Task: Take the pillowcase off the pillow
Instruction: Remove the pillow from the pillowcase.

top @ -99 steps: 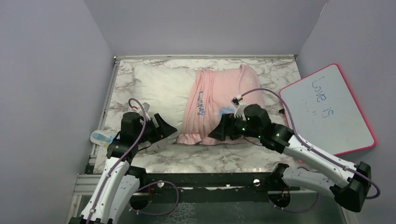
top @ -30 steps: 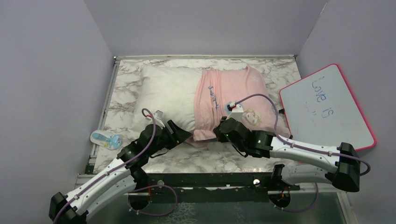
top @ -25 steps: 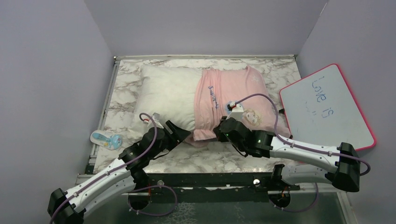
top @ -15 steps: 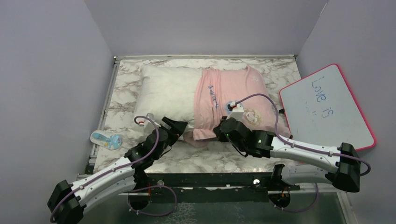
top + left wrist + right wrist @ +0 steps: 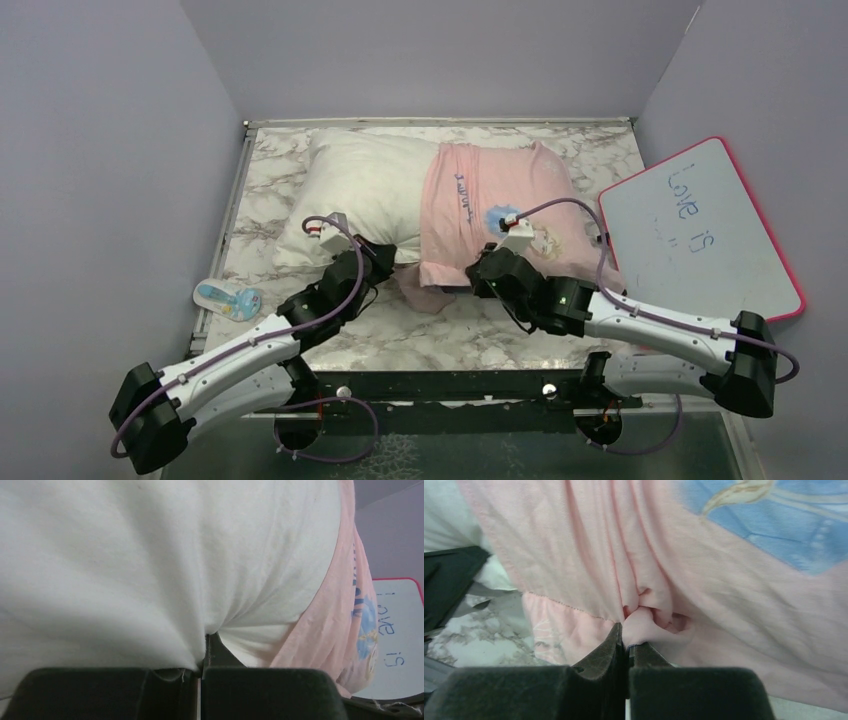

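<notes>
The pillow (image 5: pixel 352 190) lies across the far half of the marble table (image 5: pixel 440 335). The pillowcase (image 5: pixel 490 210) covers only its right part, and the left part is bare and white. The pillow looks plump, light and soft, so it will probably bend and follow any pull instead of resisting. It needs a firm hold on its bare near edge. The pillowcase is thin, limp cloth that bunches easily. A good place to take it seems to be a fold near its open hem, so that it can be drawn toward the right, off the covered end.

The left gripper (image 5: pixel 201 652) has its fingers pressed together on a pinch of white pillow cloth. The right gripper (image 5: pixel 626 641) is closed on a small bunch of pink cloth near the hem.

The top view shows how much of the pillow is uncovered, and the whiteboard (image 5: pixel 700 235) at the right. But there the wrists hide both pinches. The wrist views show each pinch closely, but not the whole layout.
</notes>
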### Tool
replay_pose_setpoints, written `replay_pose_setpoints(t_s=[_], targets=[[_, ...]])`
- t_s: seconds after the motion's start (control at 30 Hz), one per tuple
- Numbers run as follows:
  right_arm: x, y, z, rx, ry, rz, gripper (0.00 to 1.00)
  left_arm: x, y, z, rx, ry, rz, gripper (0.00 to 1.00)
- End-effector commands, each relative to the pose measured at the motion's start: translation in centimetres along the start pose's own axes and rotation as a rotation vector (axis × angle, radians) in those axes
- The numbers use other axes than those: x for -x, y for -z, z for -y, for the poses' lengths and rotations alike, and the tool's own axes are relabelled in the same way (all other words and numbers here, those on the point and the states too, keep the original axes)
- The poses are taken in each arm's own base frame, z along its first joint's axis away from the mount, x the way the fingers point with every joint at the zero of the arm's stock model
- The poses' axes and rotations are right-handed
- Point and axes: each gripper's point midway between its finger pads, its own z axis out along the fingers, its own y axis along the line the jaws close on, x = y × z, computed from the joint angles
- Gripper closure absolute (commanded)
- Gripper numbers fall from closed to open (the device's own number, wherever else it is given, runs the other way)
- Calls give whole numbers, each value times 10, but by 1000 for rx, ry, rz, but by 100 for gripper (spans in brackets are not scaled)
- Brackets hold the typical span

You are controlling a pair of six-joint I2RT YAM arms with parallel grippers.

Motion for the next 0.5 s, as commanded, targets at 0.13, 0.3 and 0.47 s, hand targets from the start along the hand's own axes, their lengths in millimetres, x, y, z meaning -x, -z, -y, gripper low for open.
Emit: replay_pose_setpoints(t_s=[0.13, 0.3, 0.47], targets=[[22, -3, 114, -349, 64, -19, 96, 77, 40, -29, 159, -109, 233, 100], [30, -3, 70, -69, 54, -36, 92, 68, 44, -12, 55, -117, 168, 100], [17, 12, -12, 337, -31, -185, 70, 30, 29, 13, -44, -113, 8, 100]])
